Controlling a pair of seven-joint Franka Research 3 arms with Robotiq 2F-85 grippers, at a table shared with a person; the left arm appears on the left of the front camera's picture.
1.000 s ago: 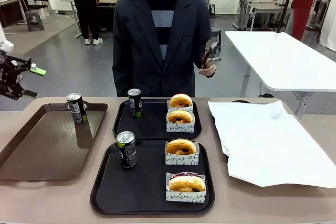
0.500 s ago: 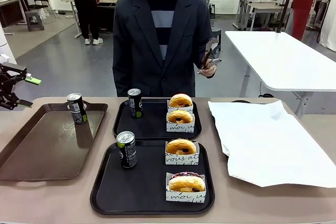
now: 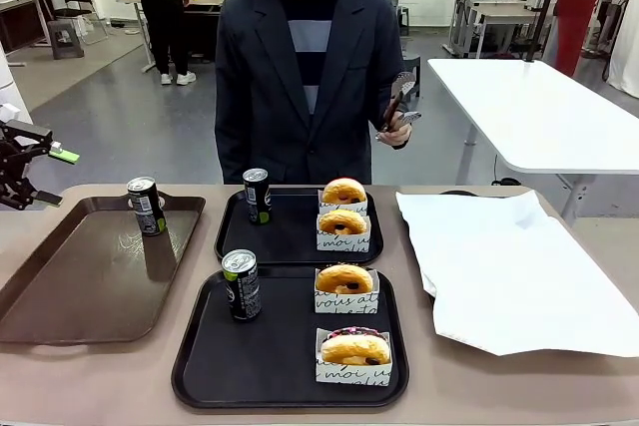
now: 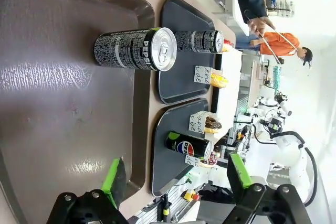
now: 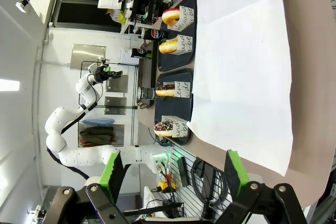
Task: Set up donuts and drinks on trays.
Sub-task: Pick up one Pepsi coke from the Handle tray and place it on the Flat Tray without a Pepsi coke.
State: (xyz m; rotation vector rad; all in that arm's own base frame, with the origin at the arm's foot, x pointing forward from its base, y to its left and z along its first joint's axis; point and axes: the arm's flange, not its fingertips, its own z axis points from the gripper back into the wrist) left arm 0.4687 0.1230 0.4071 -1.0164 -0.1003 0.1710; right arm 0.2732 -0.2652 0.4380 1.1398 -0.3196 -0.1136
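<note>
So the setup looked nearly done: both black square plastic trays, the far one [image 3: 290, 236] and the near one [image 3: 270, 361], each carried two paper-sleeved ring donuts [image 3: 343, 218] and one slim black can [image 3: 257, 196]. A spare black can [image 3: 146, 206] stood on the long glossy brown tray [image 3: 80, 276].

The left gripper [image 4: 173, 174] hung spread wide with nothing between its green pads. In its wrist view that spare can [image 4: 135, 49] sat well ahead of the jaws and a bit off their centreline, lying sideways in frame because the wrist was rolled. The right gripper [image 5: 170, 174] was released too, with the white paper sheet [image 5: 239, 61] and the black trays ahead of it.

If that can was the next pick, I'd centre the jaws on it first, come in level around mid-body, and clamp gently. Tall thin cans tip easily.
</note>
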